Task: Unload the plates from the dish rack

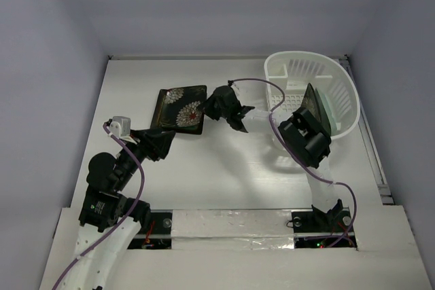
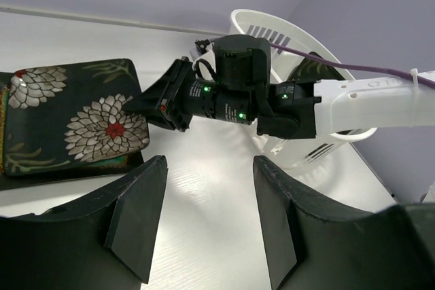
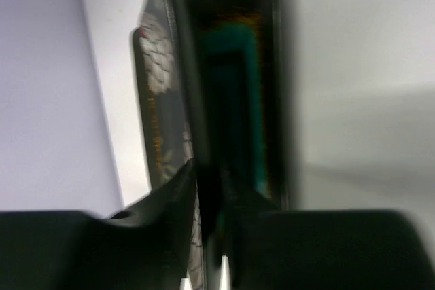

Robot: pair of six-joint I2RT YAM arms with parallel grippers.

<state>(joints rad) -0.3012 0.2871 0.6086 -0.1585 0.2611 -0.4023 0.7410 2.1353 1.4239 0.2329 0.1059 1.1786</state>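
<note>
A black flower plate (image 1: 182, 108) lies on the table left of centre, on top of a dark plate with a teal centre (image 3: 234, 86). My right gripper (image 1: 211, 106) reaches in from the right and is shut on the flower plate's right edge (image 2: 109, 127); its view is blurred. My left gripper (image 1: 162, 144) is open and empty, low over the table just in front of the stack (image 2: 207, 168). The white dish rack (image 1: 340, 76) stands at the back right with one dark plate (image 1: 317, 110) upright in it.
The right arm's forearm (image 2: 367, 103) and purple cable span the table between the rack and the stack. The table's far edge and side walls are close behind the rack. Foil-taped arm bases (image 1: 231, 225) lie along the near edge.
</note>
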